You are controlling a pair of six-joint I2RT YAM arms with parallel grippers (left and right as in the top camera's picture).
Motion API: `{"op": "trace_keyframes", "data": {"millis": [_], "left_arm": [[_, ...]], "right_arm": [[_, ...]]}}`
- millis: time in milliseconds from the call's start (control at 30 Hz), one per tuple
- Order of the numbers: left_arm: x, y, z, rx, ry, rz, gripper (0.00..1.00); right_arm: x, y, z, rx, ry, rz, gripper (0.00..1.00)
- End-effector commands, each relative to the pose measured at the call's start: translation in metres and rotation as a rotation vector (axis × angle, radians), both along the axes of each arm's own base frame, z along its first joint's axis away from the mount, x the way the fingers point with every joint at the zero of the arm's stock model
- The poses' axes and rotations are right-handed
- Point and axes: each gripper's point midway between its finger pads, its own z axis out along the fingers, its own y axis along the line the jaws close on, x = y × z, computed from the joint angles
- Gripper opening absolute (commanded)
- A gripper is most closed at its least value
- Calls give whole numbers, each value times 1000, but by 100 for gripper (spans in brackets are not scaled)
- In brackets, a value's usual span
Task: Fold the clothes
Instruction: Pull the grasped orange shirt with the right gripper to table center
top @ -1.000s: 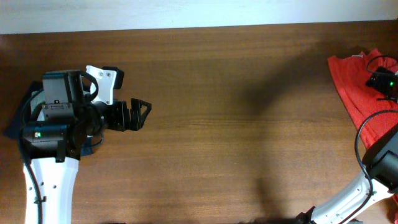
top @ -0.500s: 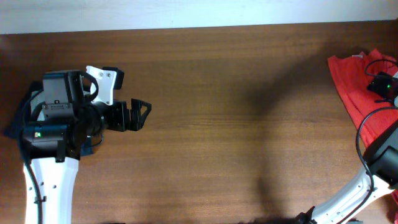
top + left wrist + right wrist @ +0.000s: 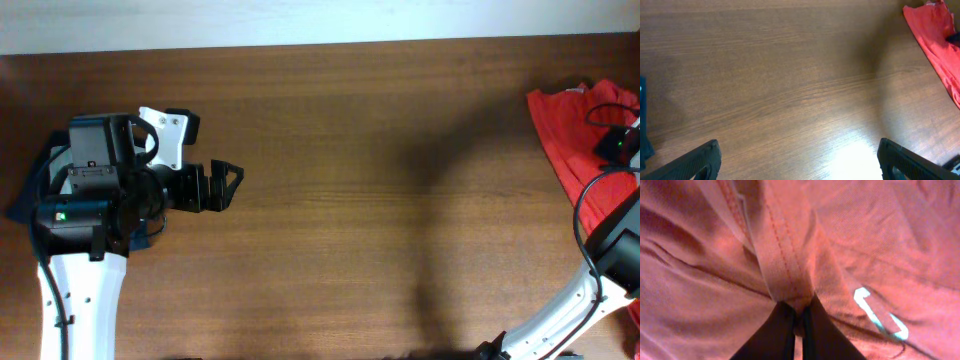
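Observation:
The clothes (image 3: pixel 570 140) are an orange-red heap at the table's far right edge, also seen in the left wrist view's top right corner (image 3: pixel 935 35). My right gripper (image 3: pixel 618 146) is down on that heap. In the right wrist view its dark fingers (image 3: pixel 775 335) are shut on a stitched fold of the red fabric (image 3: pixel 785 255), right at the gripper (image 3: pixel 797 312). A white printed mark (image 3: pixel 880 312) shows beside them. My left gripper (image 3: pixel 232 186) hovers open over bare wood at the left, far from the clothes, with nothing between its fingers (image 3: pixel 700 160).
A dark navy garment (image 3: pixel 25 200) lies under the left arm at the table's left edge, a sliver of it in the left wrist view (image 3: pixel 644 125). The brown wooden table (image 3: pixel 380 200) ends at a white wall along the top.
My right gripper has come down onto the red heap and its jaws have closed on a fold of fabric. The left arm has not moved.

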Motion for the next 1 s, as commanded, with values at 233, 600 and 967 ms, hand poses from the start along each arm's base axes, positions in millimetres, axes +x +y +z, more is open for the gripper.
{"op": "trace_keyframes", "data": {"millis": [233,600,967], "left_arm": [[3,-1,9,-5,-33,-1,99],[3,-1,17,-4,-61,-1,99],[-17,21,106,101,-323,101,99]], "right_arm": [[52,61,222,120,-490,172,4],[69,251,271,305,-456,504,4],[49,486,244,445,-242,917,4]]}}
